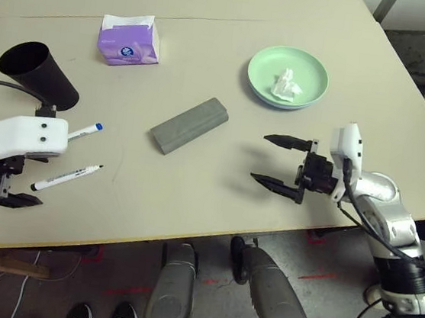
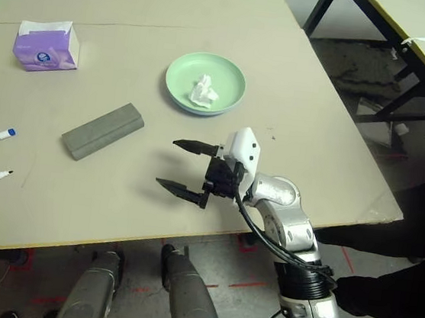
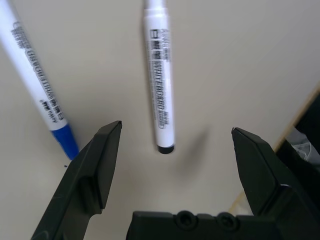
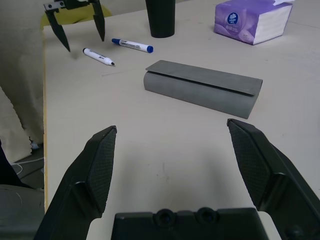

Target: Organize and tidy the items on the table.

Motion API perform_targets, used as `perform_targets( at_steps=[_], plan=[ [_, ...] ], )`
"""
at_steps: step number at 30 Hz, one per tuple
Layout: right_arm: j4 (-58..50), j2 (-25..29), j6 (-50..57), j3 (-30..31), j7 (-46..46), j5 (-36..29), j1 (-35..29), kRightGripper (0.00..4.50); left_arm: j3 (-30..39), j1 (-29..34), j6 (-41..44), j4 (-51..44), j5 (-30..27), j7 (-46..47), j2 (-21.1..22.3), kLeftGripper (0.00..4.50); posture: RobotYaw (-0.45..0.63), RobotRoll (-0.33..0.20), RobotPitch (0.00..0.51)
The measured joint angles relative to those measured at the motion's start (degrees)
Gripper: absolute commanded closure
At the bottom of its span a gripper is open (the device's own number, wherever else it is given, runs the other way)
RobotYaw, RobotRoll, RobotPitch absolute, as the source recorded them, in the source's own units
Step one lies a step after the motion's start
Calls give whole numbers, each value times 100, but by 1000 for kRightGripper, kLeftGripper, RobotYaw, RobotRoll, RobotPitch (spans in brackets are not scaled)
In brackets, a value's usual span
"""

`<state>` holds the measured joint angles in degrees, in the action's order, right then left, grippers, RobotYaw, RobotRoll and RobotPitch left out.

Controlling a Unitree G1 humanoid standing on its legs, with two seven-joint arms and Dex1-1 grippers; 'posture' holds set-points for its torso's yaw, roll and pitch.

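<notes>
1. The table [image 1: 193, 195] is big and pale, with a thin line running across its far part.
2. The grey case [image 1: 189, 125] lies flat near the middle of the table. It is closed and sits at a slant.
3. The right gripper [image 1: 279, 163] is well above the table, near the front edge. Its two black fingers are spread wide and hold nothing. They point toward the grey case, which is a little way off.
4. The green plate [image 1: 314, 72] sits farther back on the right side, beyond the right gripper. A crumpled white tissue [image 1: 285, 85] lies inside the plate.
5. The purple tissue box [image 1: 129, 40] stands at the back on the left side, close to the thin line. A white tissue sticks up from its top.
6. The black cup [image 1: 38, 73] is on the left side of the table, nearer the front than the tissue box.
7. Two white pens lie on the left side, side by side but not touching. The pen with the blue cap [image 1: 87, 131] is the one farther back, just in front of the cup. The pen with the black tip [image 1: 66, 177] is closer to the front edge.
8. The left gripper [image 3: 174, 165] is above the table close to the front left edge, by the pens. Its fingers are spread wide and hold nothing. The end of the pen with the black tip lies between them.
</notes>
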<state>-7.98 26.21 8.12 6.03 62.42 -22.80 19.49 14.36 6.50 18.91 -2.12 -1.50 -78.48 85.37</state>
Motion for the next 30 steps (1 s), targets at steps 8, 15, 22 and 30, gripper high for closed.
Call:
perform_targets(
  at_steps=[8, 15, 22, 30],
  plan=[
    [-67, 41, 36, 6, -1, -1, 12, 0, -481, -329, -225, 306, 166, 310, -253, 30, -64, 0, 249],
    [-155, 47, 88, 6, -32, -1, 16, 0, -690, -577, -313, 451, 239, 476, -503, 30, -70, 0, 248],
    [-266, 52, 140, 6, -56, -2, 35, 0, -849, -806, -379, 556, 379, 574, -689, 30, -76, 0, 250],
    [-316, 90, 193, 6, -69, -15, 34, 0, -909, -808, -389, 579, 362, 520, -819, 2351, -78, 0, 250]
  ],
)
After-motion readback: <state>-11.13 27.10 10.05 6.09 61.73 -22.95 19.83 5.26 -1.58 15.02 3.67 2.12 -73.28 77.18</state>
